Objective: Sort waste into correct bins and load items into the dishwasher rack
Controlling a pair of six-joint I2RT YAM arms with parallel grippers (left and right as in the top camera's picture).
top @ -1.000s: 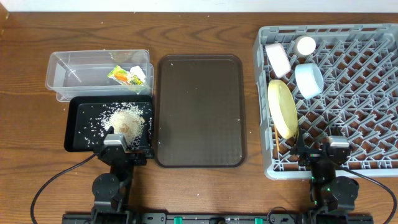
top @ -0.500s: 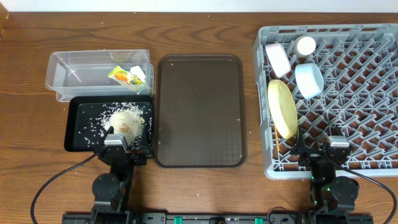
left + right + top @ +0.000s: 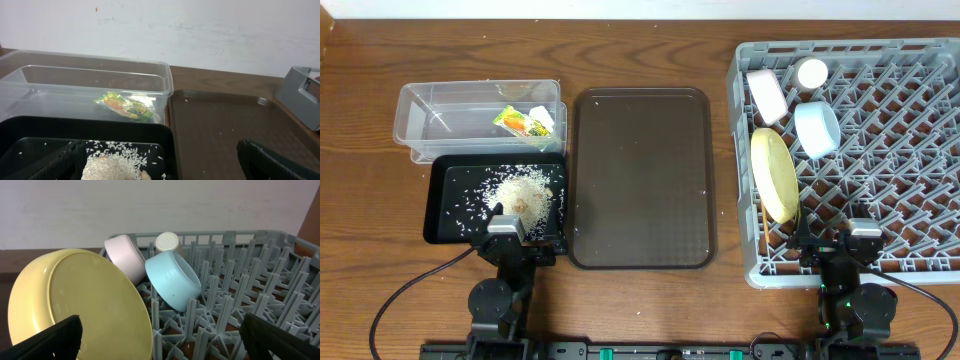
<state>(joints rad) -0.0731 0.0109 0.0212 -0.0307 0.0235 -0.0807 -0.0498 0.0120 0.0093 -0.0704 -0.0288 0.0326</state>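
The grey dishwasher rack [image 3: 880,140] holds the yellow plate [image 3: 776,173] on edge, the white bowl [image 3: 766,95], the pale blue bowl [image 3: 816,129] and the small white cup [image 3: 811,72]. Wooden chopsticks [image 3: 763,236] lie in the rack by the plate. The clear tub [image 3: 450,115] holds the green-and-yellow wrapper [image 3: 517,120] and a white scrap [image 3: 542,116]. The black tray [image 3: 455,200] holds the rice [image 3: 520,187]. My left gripper [image 3: 160,162] is open and empty over the black tray's near edge. My right gripper [image 3: 160,340] is open and empty over the rack's near edge, to the right of the plate [image 3: 80,305].
The large brown serving tray [image 3: 640,175] lies between the bins and the rack, with a few stray rice grains on it. A white wall stands behind the table. Cables run from both grippers at the front edge.
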